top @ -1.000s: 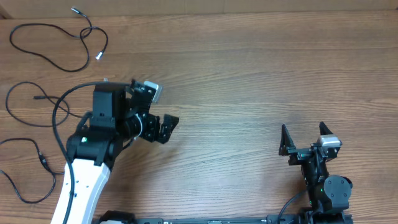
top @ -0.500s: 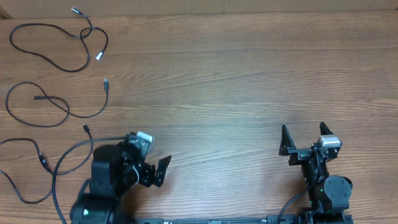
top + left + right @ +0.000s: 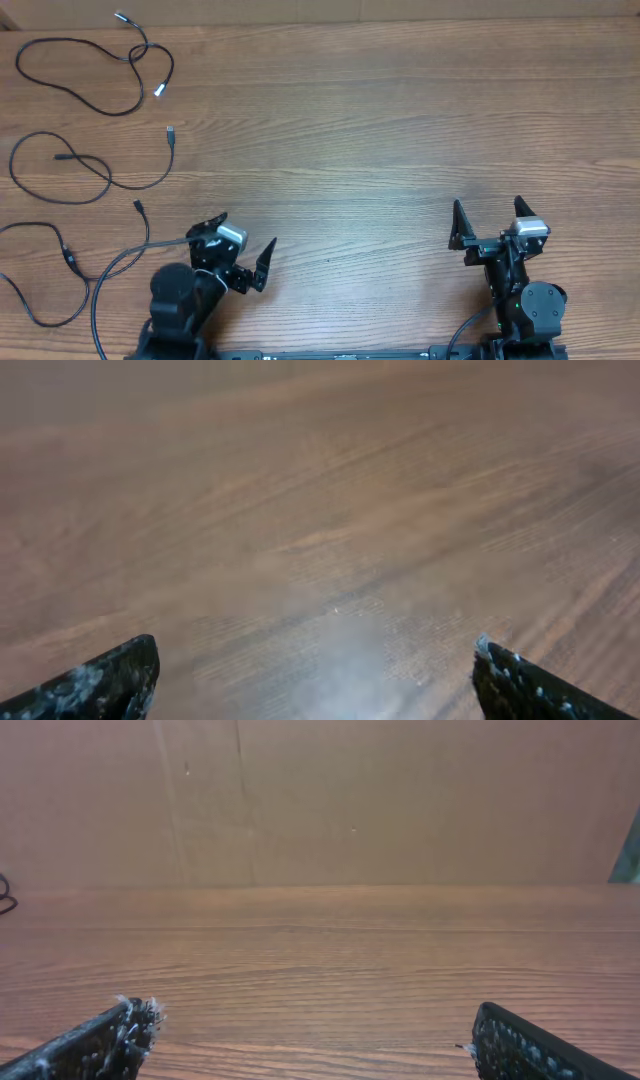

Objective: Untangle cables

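Three thin black cables lie apart at the table's left in the overhead view. The far one [image 3: 88, 97] forms a loop with silver plug ends. The middle one [image 3: 100, 172] curls below it, one plug pointing up. The near one [image 3: 66, 257] runs along the left edge, with a small black plug at its right end. My left gripper [image 3: 245, 240] is open and empty near the front edge, right of the cables; its wrist view [image 3: 315, 680] shows only bare wood. My right gripper [image 3: 487, 215] is open and empty at the front right [image 3: 315, 1040].
A thicker black arm wire [image 3: 120, 262] curves from the left arm across the near cable's area. A brown wall [image 3: 400, 800] stands behind the wooden table [image 3: 400, 130]. A bit of cable shows at the right wrist view's left edge [image 3: 5, 892].
My left arm has pulled back from beside the cables to the table's front edge, open and empty. The middle cable's plug end is now uncovered. The right arm has not moved.
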`<state>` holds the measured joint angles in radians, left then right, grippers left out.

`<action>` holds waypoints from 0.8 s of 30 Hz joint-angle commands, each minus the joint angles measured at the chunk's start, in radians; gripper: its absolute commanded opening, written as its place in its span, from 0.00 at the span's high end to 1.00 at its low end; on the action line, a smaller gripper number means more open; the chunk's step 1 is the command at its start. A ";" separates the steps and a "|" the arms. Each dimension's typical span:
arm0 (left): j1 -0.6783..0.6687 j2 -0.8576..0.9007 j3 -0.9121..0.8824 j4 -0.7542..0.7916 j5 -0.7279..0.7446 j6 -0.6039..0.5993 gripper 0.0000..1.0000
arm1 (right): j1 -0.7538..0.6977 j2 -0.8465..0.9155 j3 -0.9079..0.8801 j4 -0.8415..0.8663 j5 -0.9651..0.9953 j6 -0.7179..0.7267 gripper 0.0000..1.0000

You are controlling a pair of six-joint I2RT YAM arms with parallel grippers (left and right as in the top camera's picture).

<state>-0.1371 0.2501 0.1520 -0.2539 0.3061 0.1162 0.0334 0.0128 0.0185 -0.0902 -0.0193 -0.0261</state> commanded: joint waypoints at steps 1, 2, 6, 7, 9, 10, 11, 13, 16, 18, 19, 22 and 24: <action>0.016 -0.065 -0.059 0.062 -0.020 0.014 0.00 | -0.003 -0.010 -0.011 0.006 0.007 -0.001 0.00; 0.023 -0.080 -0.074 0.085 -0.025 0.008 0.00 | -0.003 -0.010 -0.011 0.006 0.007 -0.001 0.00; 0.065 -0.138 -0.132 0.166 -0.087 -0.134 0.00 | -0.003 -0.010 -0.011 0.006 0.007 -0.001 0.00; 0.071 -0.150 -0.137 0.181 -0.094 -0.144 0.00 | -0.003 -0.010 -0.011 0.006 0.007 -0.001 0.00; 0.078 -0.187 -0.146 0.193 -0.111 -0.146 0.00 | -0.003 -0.010 -0.011 0.006 0.007 -0.001 0.00; 0.080 -0.208 -0.146 0.193 -0.127 -0.146 0.00 | -0.003 -0.010 -0.011 0.006 0.007 -0.001 0.00; 0.080 -0.227 -0.146 0.191 -0.145 -0.147 0.01 | -0.003 -0.010 -0.011 0.006 0.007 -0.001 0.00; 0.081 -0.248 -0.146 0.193 -0.191 -0.150 0.00 | -0.003 -0.010 -0.011 0.006 0.007 -0.001 0.00; 0.087 -0.247 -0.147 0.180 -0.268 -0.207 0.01 | -0.003 -0.010 -0.011 0.006 0.007 -0.001 0.00; 0.086 -0.247 -0.147 0.180 -0.296 -0.206 0.00 | -0.003 -0.010 -0.011 0.006 0.007 -0.001 0.00; 0.086 -0.247 -0.147 0.179 -0.314 -0.206 0.01 | -0.003 -0.010 -0.011 0.006 0.007 -0.001 0.00; 0.086 -0.247 -0.147 0.180 -0.367 -0.192 0.01 | -0.003 -0.010 -0.011 0.006 0.007 -0.001 0.00; 0.086 -0.247 -0.148 0.183 -0.401 -0.192 0.00 | -0.003 -0.010 -0.011 0.006 0.007 -0.001 0.00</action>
<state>-0.0582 0.0147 0.0174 -0.0769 0.0044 -0.0612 0.0334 0.0128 0.0185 -0.0902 -0.0185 -0.0261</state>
